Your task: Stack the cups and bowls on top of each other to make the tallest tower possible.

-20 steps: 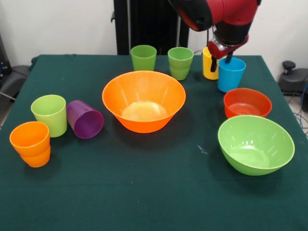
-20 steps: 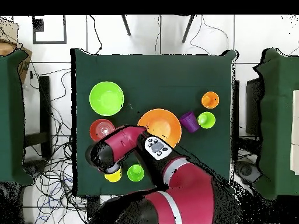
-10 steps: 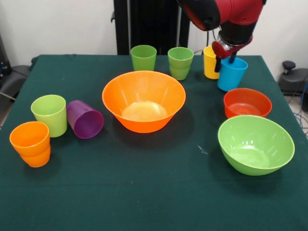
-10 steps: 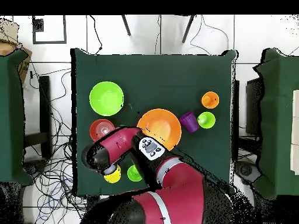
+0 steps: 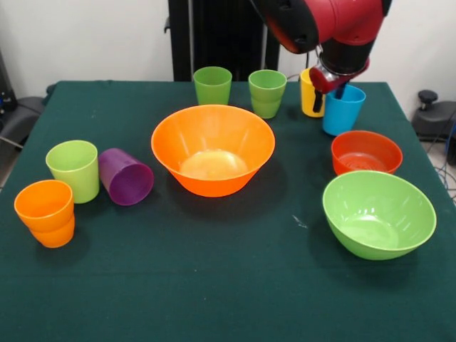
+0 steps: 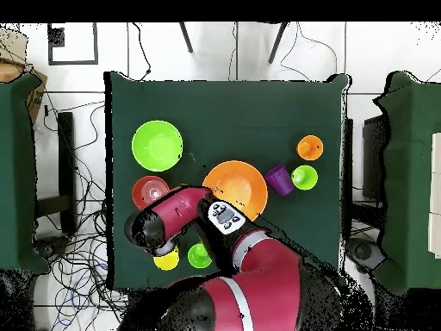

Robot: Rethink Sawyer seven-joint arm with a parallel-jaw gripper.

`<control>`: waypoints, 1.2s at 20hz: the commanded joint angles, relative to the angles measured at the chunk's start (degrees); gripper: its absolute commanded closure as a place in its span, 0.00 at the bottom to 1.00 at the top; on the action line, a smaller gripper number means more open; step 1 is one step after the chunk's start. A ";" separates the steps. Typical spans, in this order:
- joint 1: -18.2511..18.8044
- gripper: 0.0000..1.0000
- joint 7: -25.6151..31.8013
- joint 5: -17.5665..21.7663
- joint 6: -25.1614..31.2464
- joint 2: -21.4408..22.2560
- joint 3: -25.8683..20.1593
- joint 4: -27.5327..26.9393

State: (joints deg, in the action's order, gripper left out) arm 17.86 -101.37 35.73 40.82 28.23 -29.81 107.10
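My gripper (image 5: 329,92) hangs over the table's far right corner, open. One finger stands between the yellow cup (image 5: 308,96) and the blue cup (image 5: 344,114), the other just inside the blue cup's rim. The blue cup stands upright on the table. Two darker green cups (image 5: 212,85) (image 5: 267,92) stand at the back. The large orange bowl (image 5: 212,146) sits mid-table, the red-orange bowl (image 5: 365,152) and lime bowl (image 5: 377,214) at the right. At the left are a lime cup (image 5: 73,169), a purple cup (image 5: 126,177) on its side, and an orange cup.
In the overhead view my arm (image 6: 172,215) covers the blue cup and the gripper. The yellow cup (image 6: 167,259) and a green cup (image 6: 200,255) peek out beside it. The table's edge (image 5: 399,92) runs close behind the blue cup.
The gripper sank and shifted slightly, then settled back at the blue cup's rim. The blue cup and the other cups and bowls have not moved.
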 commanded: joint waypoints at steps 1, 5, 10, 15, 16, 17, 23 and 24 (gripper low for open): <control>-0.85 0.00 -2.08 4.29 -5.53 -3.33 2.99 -6.16; -1.08 0.00 -1.93 4.03 -5.44 -3.73 3.20 -7.00; -1.68 0.00 -2.15 4.53 -5.93 -5.00 3.93 -8.30; -2.13 0.00 -2.37 4.71 -6.41 -5.52 4.49 -8.66; -2.26 0.00 -2.53 4.83 -6.59 -5.66 4.69 -8.71; -2.38 0.00 -2.57 4.95 -6.80 -5.86 4.87 -8.83; -2.58 0.00 -2.18 4.77 -7.19 -6.33 5.32 -9.14; -2.61 0.00 -2.11 4.62 -7.08 -6.38 5.32 -9.22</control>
State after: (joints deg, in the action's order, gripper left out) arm 16.68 -101.37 35.72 39.64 24.53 -26.83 102.81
